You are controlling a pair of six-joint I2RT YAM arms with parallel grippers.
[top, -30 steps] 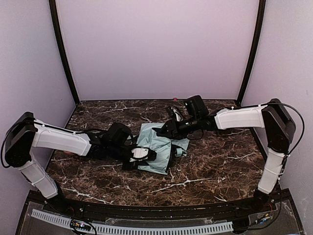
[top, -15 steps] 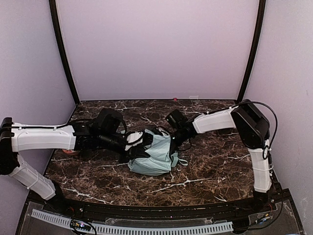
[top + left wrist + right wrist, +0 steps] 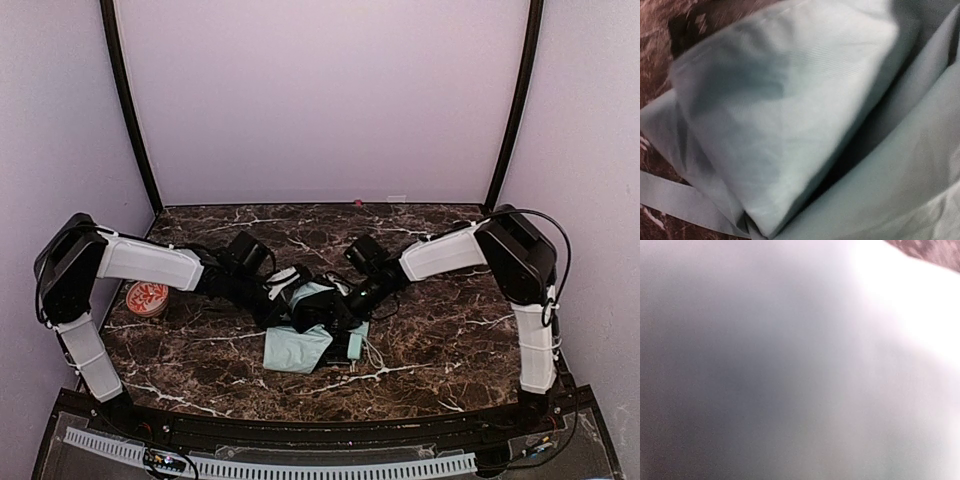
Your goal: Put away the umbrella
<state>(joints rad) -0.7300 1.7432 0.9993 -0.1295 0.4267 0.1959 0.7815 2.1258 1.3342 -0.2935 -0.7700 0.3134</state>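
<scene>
My dark brown marble bench (image 3: 450, 340) looks polished and glossy, veined white; the pale mint-green umbrella (image 3: 295, 348) is matt, finely woven cloth.

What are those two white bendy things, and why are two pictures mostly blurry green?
They are robot arms, a left arm and a right arm, bolted at the near edge of a dark marbled table. The big picture comes from a camera above and behind them. The other two come from wrist cameras, so close to the pale mint umbrella that mostly cloth shows. Both arms reach into the umbrella. The left tool is shut against the cloth; whether it pinches any is hidden. The right tool is in the cloth too, open or shut unclear. A round red-and-white thing sits at the left.
</scene>
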